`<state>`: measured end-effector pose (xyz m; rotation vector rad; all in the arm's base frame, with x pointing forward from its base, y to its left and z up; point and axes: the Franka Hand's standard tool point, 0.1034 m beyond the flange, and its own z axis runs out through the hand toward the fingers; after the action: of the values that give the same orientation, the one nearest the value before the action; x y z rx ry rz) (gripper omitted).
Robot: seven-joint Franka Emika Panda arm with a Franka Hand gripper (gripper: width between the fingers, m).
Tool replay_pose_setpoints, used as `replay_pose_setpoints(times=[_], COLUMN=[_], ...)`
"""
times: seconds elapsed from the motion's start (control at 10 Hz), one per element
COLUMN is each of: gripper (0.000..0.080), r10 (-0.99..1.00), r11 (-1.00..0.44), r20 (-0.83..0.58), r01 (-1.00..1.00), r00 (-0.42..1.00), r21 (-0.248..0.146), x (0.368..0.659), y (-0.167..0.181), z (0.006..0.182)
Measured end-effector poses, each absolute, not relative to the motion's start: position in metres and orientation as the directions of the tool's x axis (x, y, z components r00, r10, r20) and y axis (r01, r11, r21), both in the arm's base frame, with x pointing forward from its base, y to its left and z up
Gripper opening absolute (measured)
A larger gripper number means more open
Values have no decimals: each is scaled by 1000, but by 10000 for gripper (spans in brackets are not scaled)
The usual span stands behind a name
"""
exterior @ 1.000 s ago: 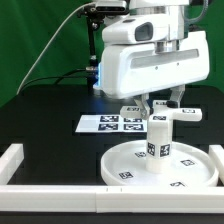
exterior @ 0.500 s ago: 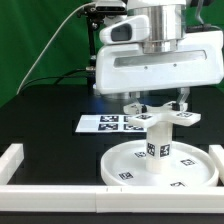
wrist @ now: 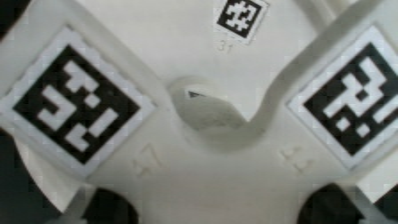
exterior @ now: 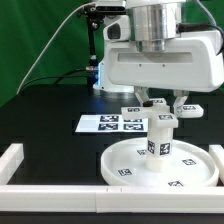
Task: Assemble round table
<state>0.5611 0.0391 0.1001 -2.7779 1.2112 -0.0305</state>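
The jaws are gripping the cross-shaped foot [exterior: 160,110] from above. It is sitting level atop the upright leg [exterior: 159,143], which is standing on the round disc [exterior: 125,163] on the black table [exterior: 50,120].

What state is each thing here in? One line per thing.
Disc: flat on the table, inside the rail.
Leg: upright on the disc's middle.
Foot: level on top of the leg, held.
Hand: shut on the foot.
Marker board: flat, untouched.

You see a black table [exterior: 50,120] under even light, a green backdrop [exterior: 40,30] on the far side, and a white border rail [exterior: 45,172] along the near edge.
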Motion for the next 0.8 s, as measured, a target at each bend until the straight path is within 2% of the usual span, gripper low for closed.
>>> replay_pose_setpoints(times=[0.1, 0.2, 0.3, 0.4, 0.6, 0.8], gripper=[439, 582, 582, 628, 646, 649], r10=[-754, -745, -743, -713, -619, -320], r11=[-650, -659, -662, -693, -777, -942], r20=[-32, -32, -32, -37, -58, -39], r01=[-752, -743, -741, -712, -621, -323], r00=[657, 666, 669, 700, 784, 946], r21=[-112, -113, -114, -108, -104, -95], x=[561, 561, 561, 560, 565, 564], y=[39, 40, 40, 40, 43, 47], z=[100, 100, 100, 102, 122, 128])
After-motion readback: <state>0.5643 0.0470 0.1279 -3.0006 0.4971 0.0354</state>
